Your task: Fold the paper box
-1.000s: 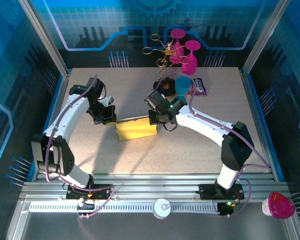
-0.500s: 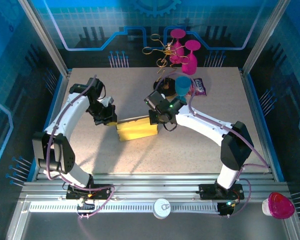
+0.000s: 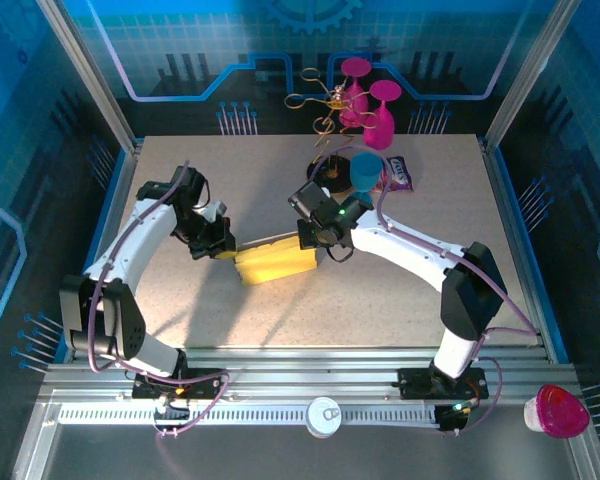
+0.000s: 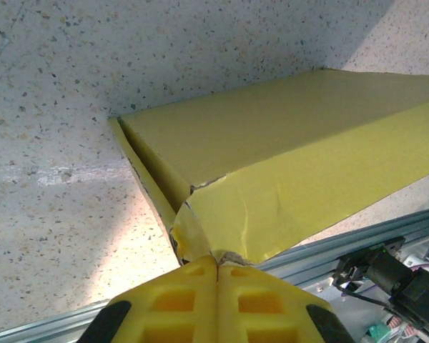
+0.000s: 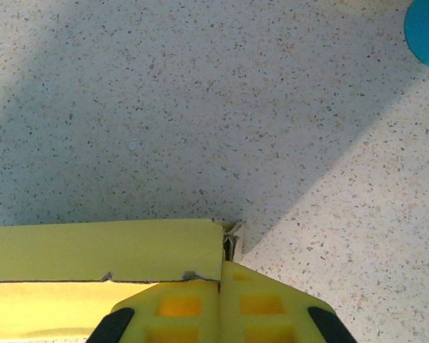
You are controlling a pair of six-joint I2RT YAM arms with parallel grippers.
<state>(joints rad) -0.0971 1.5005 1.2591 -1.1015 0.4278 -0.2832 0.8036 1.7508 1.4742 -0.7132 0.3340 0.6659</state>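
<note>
left pincer (image 4: 216, 261) shut, tip touching box (image 4: 286, 143) at its crumpled corner | right pincer (image 5: 222, 268) shut, box end just left of tip | box held above tabletop (image 3: 380, 300) between both | I judge it light, thin, crease-prone, likely to slide: take flap edges, not corners

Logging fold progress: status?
Left gripper jaws shut at paper box corner. Right gripper jaws shut at opposite end. Box formed, corner crumpled. Blue cup stands apart behind.

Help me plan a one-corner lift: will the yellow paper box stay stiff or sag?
Likely light and thin: the paper box shows wrinkles at its near corner, so it may buckle there. Folded walls should stiffen it somewhat.
</note>
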